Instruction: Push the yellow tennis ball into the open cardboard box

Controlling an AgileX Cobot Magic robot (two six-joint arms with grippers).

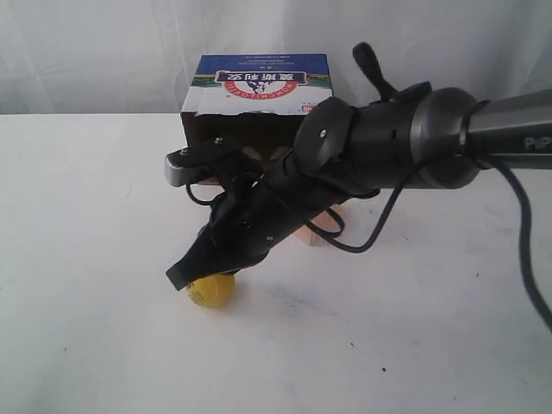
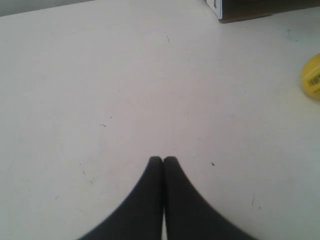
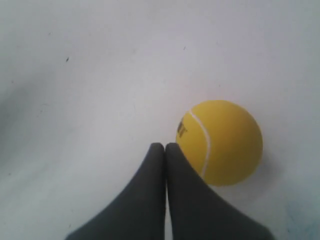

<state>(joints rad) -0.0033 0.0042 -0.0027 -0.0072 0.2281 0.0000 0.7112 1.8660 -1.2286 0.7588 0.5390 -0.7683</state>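
The yellow tennis ball (image 1: 212, 291) rests on the white table in front of the open cardboard box (image 1: 259, 90), a good way short of it. My right gripper (image 1: 177, 278) reaches across from the right and comes down at the ball's left side. In the right wrist view this gripper (image 3: 164, 146) is shut and empty, with one finger overlapping the ball (image 3: 222, 141) at its seam. My left gripper (image 2: 163, 159) is shut over bare table, well away from the ball (image 2: 312, 77) and the box corner (image 2: 240, 10). The exterior view does not show the left gripper.
A pale wooden cube (image 1: 315, 226) sits between ball and box, mostly hidden behind the right arm. The arm's black cable (image 1: 362, 237) loops low over the table. A white curtain hangs behind the box.
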